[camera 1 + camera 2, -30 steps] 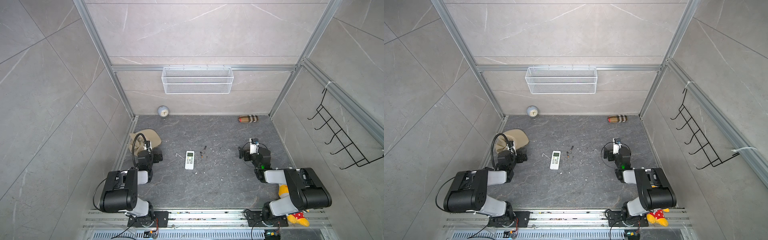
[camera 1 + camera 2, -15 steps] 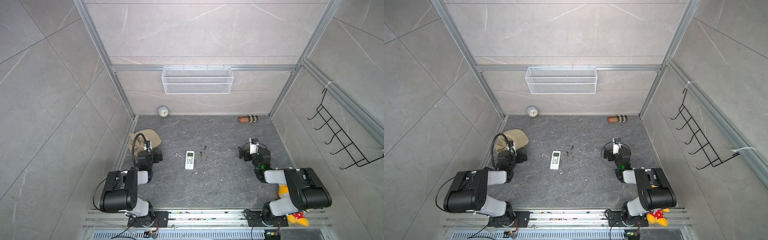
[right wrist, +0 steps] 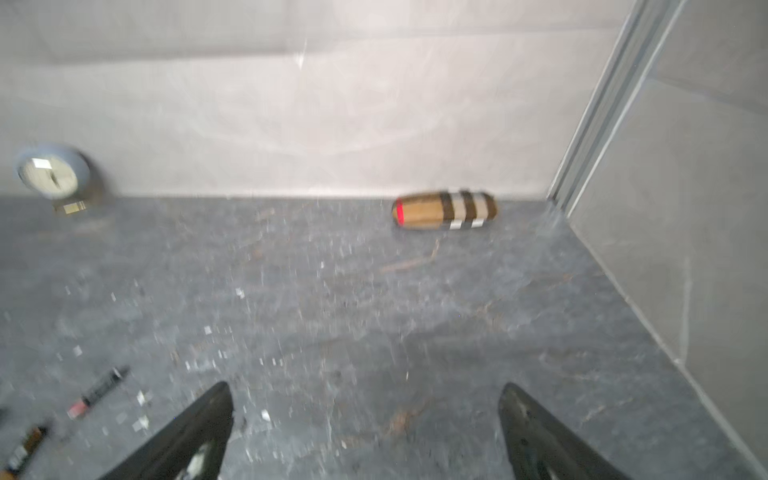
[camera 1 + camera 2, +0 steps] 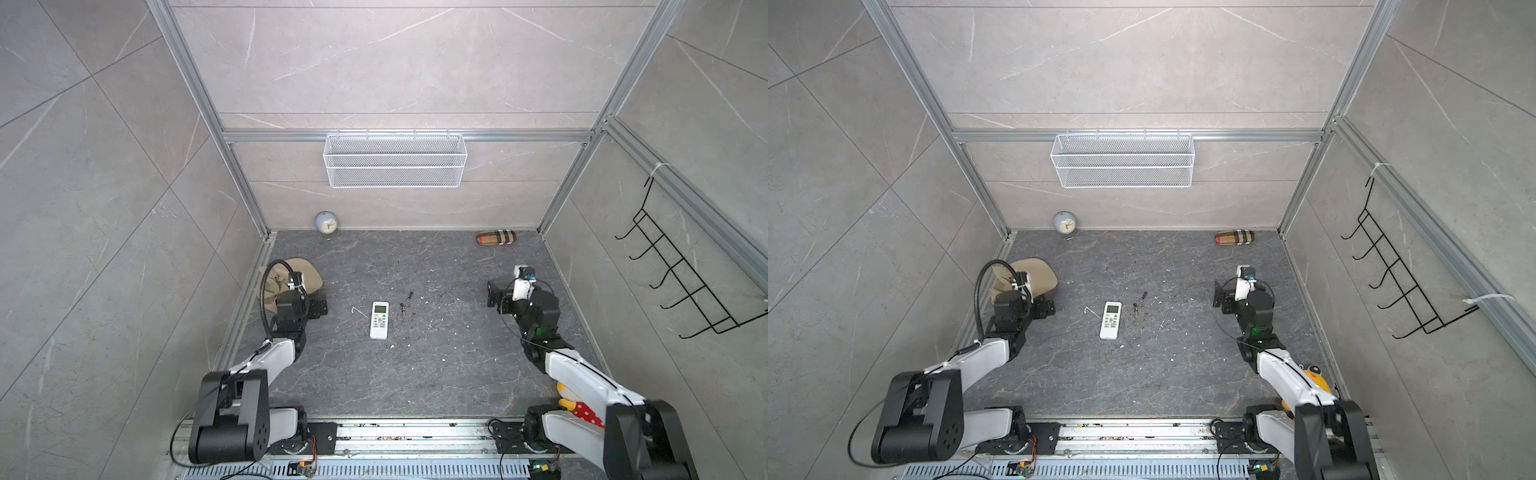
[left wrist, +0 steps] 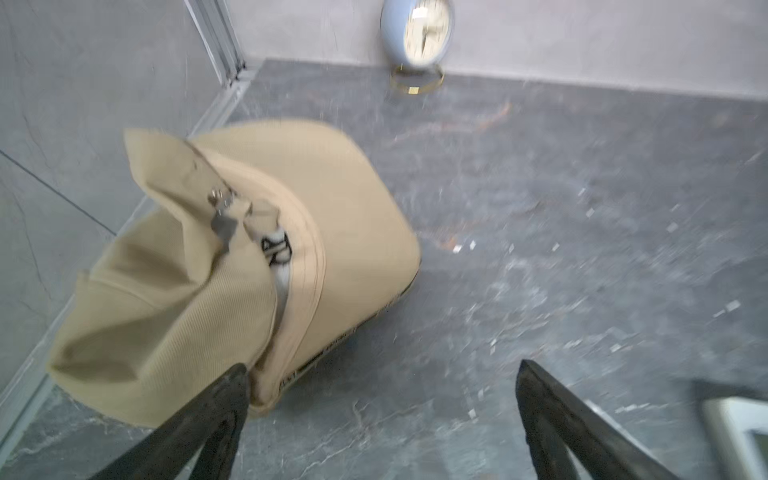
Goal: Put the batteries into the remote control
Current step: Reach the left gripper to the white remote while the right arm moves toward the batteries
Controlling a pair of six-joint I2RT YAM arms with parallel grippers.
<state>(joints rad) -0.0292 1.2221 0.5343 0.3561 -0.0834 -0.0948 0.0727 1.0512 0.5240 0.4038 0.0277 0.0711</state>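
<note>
Remote control (image 4: 379, 320) lies flat, buttons and display up, near the middle of the dark grey bench (image 4: 415, 374), long axis running roughly from near edge to far edge. Seen in both top views (image 4: 1110, 320). One corner of the remote control shows at the edge of the left wrist view (image 5: 744, 432).

Batteries: two, loose on the bench just to the right of the remote, not touching it. One (image 4: 402, 308) sits closer to the remote's upper half; the second (image 4: 410, 295) lies a little farther back and to the right. Both are slim and dark. In the right wrist view, blurred, the farther one (image 3: 99, 390) shows a reddish tip.

Left pincer (image 5: 381, 365): released, jaws spread wide, nothing between them. It hangs low over the bench left of the remote, beside a crumpled beige cap (image 5: 249, 270); one finger overlaps the cap's edge in the wrist view, contact cannot be told.

Right pincer (image 3: 365, 386): released, jaws wide, nothing held. It sits well to the right of the batteries over bare bench (image 4: 496, 297).

Along the back wall: round clock (image 4: 326, 223) at the left, plaid case (image 4: 496, 238) at the right. White specks are scattered across the bench around the remote.
</note>
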